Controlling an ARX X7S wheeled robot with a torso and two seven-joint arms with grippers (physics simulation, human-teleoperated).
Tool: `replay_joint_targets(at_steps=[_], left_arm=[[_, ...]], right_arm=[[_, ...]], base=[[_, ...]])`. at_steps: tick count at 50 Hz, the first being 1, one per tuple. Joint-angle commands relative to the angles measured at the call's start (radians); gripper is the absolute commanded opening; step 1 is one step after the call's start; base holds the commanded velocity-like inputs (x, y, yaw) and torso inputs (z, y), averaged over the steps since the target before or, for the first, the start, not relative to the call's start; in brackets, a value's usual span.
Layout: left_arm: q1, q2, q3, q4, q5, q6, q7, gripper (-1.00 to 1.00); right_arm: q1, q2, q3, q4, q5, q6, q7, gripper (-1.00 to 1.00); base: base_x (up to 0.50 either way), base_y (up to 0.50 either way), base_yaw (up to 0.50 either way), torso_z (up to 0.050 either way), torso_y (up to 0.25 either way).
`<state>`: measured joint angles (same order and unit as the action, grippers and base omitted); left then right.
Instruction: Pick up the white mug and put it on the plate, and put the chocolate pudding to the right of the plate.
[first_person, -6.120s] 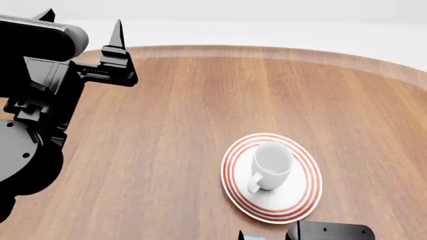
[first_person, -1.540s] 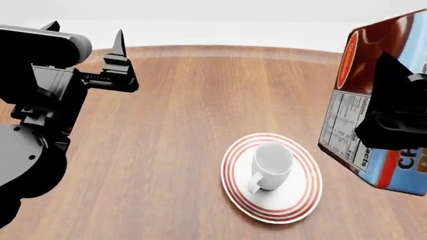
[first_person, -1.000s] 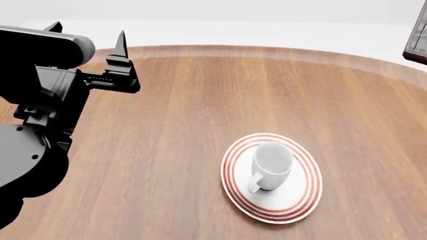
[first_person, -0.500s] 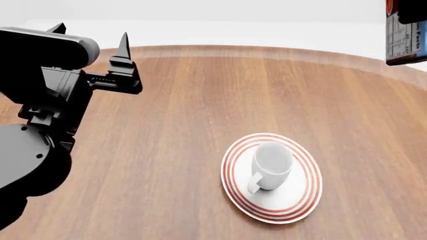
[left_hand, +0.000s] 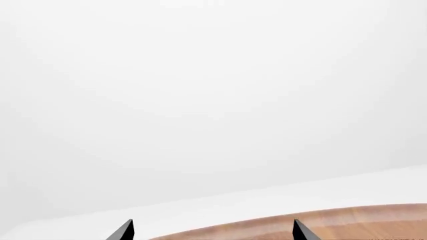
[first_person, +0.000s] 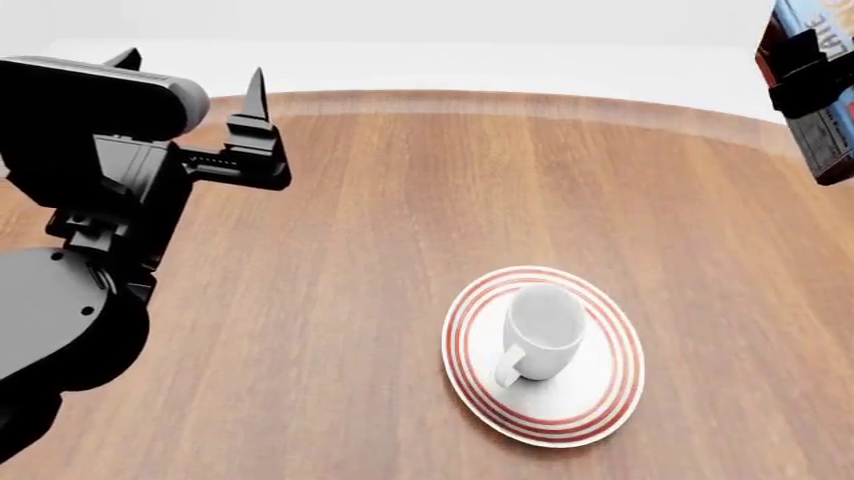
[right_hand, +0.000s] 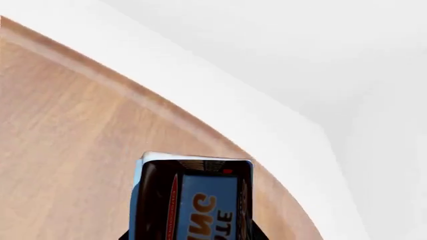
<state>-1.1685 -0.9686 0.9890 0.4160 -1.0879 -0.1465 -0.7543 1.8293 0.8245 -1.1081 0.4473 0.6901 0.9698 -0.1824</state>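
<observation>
The white mug stands upright on the red-ringed plate, its handle toward the near side. The chocolate pudding carton hangs in the air at the head view's far right edge, above the table's right rim, with my right gripper shut on it. In the right wrist view the chocolate pudding fills the space between the dark fingers, orange lettering on blue. My left gripper is raised at the left, far from the plate, open and empty; its two fingertips stand wide apart.
The round wooden table carries only the plate and mug. Its curved far edge meets a white floor. My left arm's black body covers the table's left side.
The pudding carton in my right gripper swung from close in front of the camera up and out to the far right, and has now dropped a little lower. The left arm drifted slightly right.
</observation>
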Motion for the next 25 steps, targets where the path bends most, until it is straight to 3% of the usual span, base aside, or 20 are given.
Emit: replay_joint_targets(at_steps=[1, 13, 17, 25], left_arm=[[0.003, 0.023, -0.019, 0.002, 0.014, 0.001, 0.025, 1.0], [0.007, 0.026, -0.019, -0.002, 0.018, 0.001, 0.029, 1.0], [0.008, 0.033, -0.016, 0.003, 0.024, -0.001, 0.027, 1.0], [0.01, 0.028, -0.018, 0.005, 0.024, -0.002, 0.027, 1.0]], right_arm=[[-0.026, 0.002, -0.053, 0.01, -0.061, 0.005, -0.109, -1.0], [-0.13, 0.058, 0.023, -0.016, 0.037, 0.016, -0.051, -1.0], [-0.177, 0.058, 0.128, 0.028, 0.126, 0.002, 0.03, -1.0], [-0.243, 0.093, 0.143, 0.021, 0.153, 0.012, 0.076, -1.0]], base=[[0.0, 0.0, 0.0, 0.0, 0.0], [0.0, 0.0, 0.0, 0.0, 0.0], [0.0, 0.0, 0.0, 0.0, 0.0], [0.0, 0.0, 0.0, 0.0, 0.0]])
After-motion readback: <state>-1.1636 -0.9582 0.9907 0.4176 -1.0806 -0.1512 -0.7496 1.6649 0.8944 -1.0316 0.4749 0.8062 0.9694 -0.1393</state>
